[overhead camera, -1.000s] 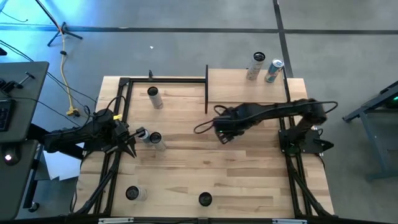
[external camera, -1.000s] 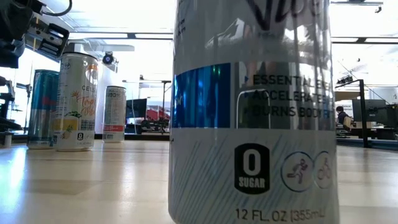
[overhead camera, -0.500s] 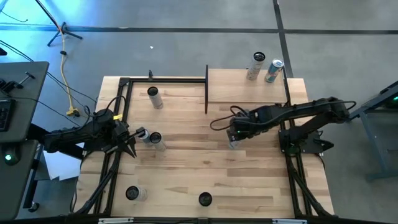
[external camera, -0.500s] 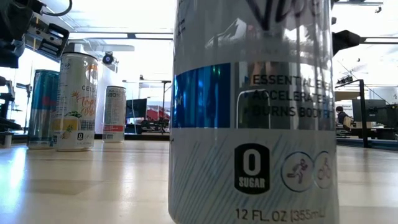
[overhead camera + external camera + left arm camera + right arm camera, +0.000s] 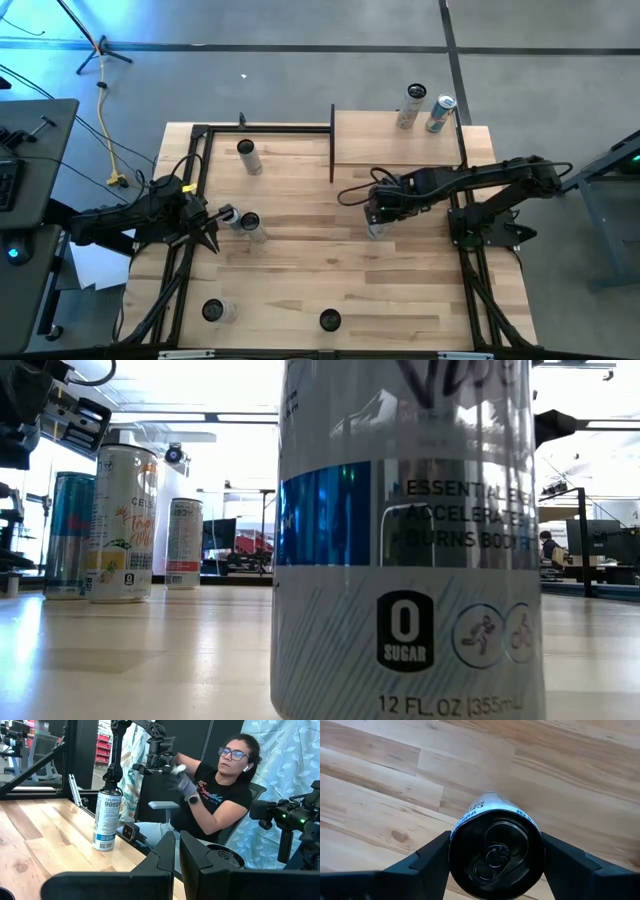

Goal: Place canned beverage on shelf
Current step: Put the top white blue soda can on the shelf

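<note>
Your right end effector (image 5: 495,857) hangs over the can (image 5: 496,851); next, grip and lift it toward the shelf (image 5: 395,140) at 12 o'clock.

Two cans (image 5: 425,108) stand on the shelf (image 5: 390,140) at the table's (image 5: 300,290) far right corner.

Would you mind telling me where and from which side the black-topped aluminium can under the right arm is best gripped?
Grip the black-topped aluminium can on its round side wall, just below the rim, coming from straight above. It stands upright on the wooden tabletop with bare boards around it, and the right tool hangs directly over it.
</note>
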You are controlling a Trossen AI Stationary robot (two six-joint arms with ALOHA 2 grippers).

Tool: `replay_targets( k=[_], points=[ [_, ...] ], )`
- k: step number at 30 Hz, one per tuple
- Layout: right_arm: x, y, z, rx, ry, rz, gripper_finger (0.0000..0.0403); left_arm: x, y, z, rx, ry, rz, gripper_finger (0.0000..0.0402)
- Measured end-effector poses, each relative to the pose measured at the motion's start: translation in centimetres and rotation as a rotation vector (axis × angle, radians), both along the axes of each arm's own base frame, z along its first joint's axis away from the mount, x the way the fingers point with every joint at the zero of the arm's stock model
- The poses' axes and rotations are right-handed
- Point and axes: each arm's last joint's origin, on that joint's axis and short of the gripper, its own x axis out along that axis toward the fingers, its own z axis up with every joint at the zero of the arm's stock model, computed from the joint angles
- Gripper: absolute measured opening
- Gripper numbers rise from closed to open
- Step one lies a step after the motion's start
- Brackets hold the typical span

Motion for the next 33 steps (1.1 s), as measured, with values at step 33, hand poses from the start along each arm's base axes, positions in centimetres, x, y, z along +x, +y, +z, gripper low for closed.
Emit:
replay_targets(
  k=[33],
  points=[
    [-0.7, -0.1, 0.4, -0.021, 0.098, 0.013, 0.0257, 0.0, 0.0, 0.0, 0.0, 0.0, 0.0, 0.0003]
  ],
)
